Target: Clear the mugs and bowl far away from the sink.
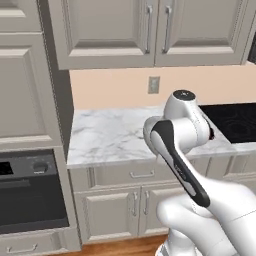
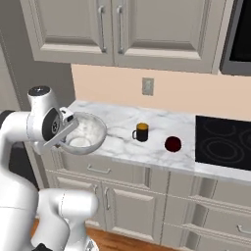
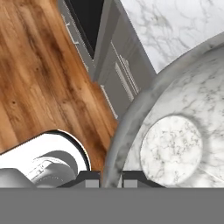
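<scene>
We grip the bowl (image 2: 84, 132) by its rim, fingers (image 3: 89, 178) pinched across it at left; probably stiff, slippery, fairly heavy.

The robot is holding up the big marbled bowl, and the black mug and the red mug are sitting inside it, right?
Not quite. The gripper does hold the marbled bowl by its rim, but the black mug and dark red mug stand on the counter beside it, as the right base view shows.
</scene>
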Motion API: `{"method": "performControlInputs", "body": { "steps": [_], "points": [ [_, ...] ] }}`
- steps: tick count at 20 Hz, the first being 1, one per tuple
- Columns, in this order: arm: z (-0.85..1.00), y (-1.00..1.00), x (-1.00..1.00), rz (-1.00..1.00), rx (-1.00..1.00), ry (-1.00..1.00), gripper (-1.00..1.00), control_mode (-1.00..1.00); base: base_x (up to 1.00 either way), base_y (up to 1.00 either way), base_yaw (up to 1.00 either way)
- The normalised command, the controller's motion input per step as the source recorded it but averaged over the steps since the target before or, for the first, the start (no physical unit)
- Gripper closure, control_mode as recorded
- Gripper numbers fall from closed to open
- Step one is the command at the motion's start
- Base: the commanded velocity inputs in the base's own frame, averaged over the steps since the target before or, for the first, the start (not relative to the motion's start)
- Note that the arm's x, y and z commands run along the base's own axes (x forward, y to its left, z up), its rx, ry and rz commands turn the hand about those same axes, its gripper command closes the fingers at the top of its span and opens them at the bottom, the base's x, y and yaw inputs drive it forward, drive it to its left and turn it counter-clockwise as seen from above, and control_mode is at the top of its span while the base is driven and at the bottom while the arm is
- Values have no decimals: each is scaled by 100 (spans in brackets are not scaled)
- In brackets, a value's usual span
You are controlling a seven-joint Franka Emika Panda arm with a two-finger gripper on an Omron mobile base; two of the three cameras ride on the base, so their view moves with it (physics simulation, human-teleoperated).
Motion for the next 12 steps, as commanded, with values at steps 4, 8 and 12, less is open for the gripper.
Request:
{"method": "performControlInputs", "body": {
  "steps": [4, 8, 12],
  "points": [
    [0, 0, 0, 0, 0, 0, 100, 100, 54, 0, 1],
    [0, 0, 0, 0, 0, 0, 100, 100, 52, 0, 0],
    [0, 0, 0, 0, 0, 0, 100, 100, 58, 0, 0]
  ]
}}
